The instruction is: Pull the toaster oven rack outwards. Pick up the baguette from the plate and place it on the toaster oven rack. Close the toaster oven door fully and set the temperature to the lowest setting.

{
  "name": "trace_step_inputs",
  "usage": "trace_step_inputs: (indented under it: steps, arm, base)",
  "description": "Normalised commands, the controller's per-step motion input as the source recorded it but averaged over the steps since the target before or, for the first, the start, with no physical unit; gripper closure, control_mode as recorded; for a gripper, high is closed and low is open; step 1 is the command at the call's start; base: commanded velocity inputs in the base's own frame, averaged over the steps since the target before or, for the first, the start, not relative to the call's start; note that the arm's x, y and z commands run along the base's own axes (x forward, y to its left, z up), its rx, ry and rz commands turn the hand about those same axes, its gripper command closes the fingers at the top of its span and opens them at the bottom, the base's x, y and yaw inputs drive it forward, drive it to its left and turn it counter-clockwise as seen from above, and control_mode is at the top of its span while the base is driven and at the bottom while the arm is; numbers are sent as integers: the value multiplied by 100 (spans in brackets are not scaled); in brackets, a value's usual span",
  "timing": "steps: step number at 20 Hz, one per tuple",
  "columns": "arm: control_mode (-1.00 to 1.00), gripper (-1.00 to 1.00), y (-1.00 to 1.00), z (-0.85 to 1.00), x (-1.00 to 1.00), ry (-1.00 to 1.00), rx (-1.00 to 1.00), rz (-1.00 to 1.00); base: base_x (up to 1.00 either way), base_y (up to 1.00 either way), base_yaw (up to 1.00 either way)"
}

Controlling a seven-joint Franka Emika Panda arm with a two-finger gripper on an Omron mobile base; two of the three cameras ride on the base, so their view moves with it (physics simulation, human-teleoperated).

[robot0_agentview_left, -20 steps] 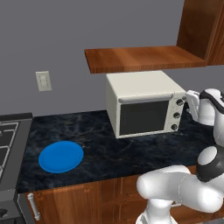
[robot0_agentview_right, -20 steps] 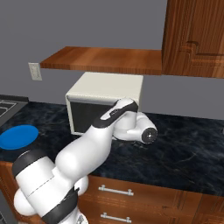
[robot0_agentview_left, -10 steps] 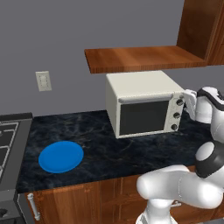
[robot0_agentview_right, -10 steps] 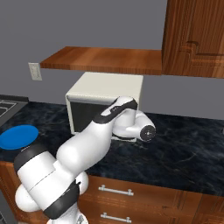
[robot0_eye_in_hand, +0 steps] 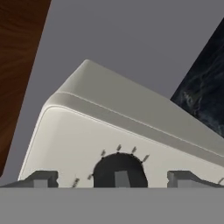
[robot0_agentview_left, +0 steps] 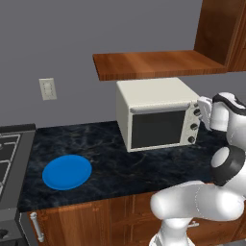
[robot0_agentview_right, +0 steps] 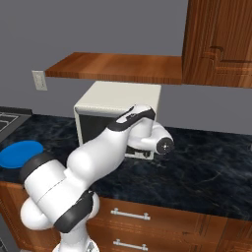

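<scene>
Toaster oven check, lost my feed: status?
Gripper open, straddling a knob. Toaster oven door shut. Plate bare. Nothing in the way.

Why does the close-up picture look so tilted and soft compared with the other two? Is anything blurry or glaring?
Hand view: rolled with the hand, so the oven slants; its knob and tick marks look soft and blocky from closeness. Left base view: even, flat light, no glare on the oven door, a faint shadow beside the plate. Right base view: sharp, with a soft sheen on the counter.
</scene>
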Motion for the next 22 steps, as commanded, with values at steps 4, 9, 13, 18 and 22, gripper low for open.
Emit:
trace_step_inputs:
  steps: [4, 9, 13, 18, 22]
  arm:
    - [-100, -100, 0, -6, 15, 0, 1, 0]
    - [-100, -100, 0, -6, 21, 0, 0, 0]
    - [-100, 100, 0, -1, 21, 0, 0, 0]
    - [-100, 100, 0, 0, 9, 0, 2, 0]
    - [-100, 100, 0, 0, 10, 0, 1, 0]
  base:
    - [0, 0, 0]
    - [0, 0, 0]
    - [0, 0, 0]
    - [0, 0, 0]
    - [0, 0, 0]
